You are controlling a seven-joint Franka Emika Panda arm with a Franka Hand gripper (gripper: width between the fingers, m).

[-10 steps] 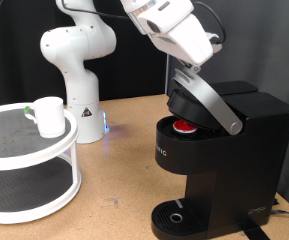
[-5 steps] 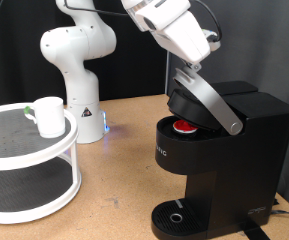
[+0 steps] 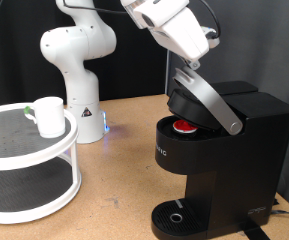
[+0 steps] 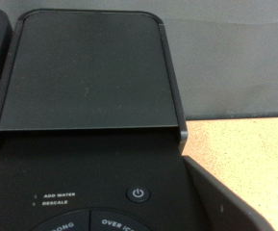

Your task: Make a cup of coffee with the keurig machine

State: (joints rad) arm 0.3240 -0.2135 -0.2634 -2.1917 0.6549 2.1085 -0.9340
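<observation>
Gripper (image 3: 187,68) is seen upper center, at the raised lid handle of the keurig machine (image 3: 219,160); finger spread cannot be told. Red-topped pod (image 3: 186,126) is seated inside. Cup (image 3: 50,116) is parked on the white 2-tier stand (image 3: 29,165), left.

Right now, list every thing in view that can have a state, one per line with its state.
keurig machine: lid raised, brew chamber open.
pod: red-topped, seated in the open chamber.
cup: upright on the top tier of the white rack, not under the spout.
drip tray: nothing on it.
gripper: at the raised lid handle; finger gap hidden.
power button: unlit.
</observation>
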